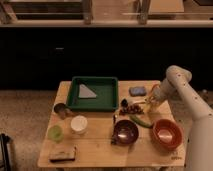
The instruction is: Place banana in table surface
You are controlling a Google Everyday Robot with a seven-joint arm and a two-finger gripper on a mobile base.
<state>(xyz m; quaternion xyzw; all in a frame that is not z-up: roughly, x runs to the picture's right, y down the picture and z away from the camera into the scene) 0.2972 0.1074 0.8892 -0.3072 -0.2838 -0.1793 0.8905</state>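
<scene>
My gripper (152,101) hangs low over the right side of the table surface (100,150), a light tan wooden top. It is opening on the banana (149,105), a small pale-yellow piece at its tip, just above or touching the wood. The arm comes in from the right edge. The banana lies between a blue pad (137,90) behind it and a dark green long vegetable (141,120) in front.
A dark green tray (93,82) with a grey wedge (87,92) stands at the back. Dark red bits (131,108) lie left of the gripper. A dark bowl (125,131), an orange bowl (166,134), a white cup (78,124), a green cup (55,132), a metal can (61,110) and a brown slab (62,153) stand in front.
</scene>
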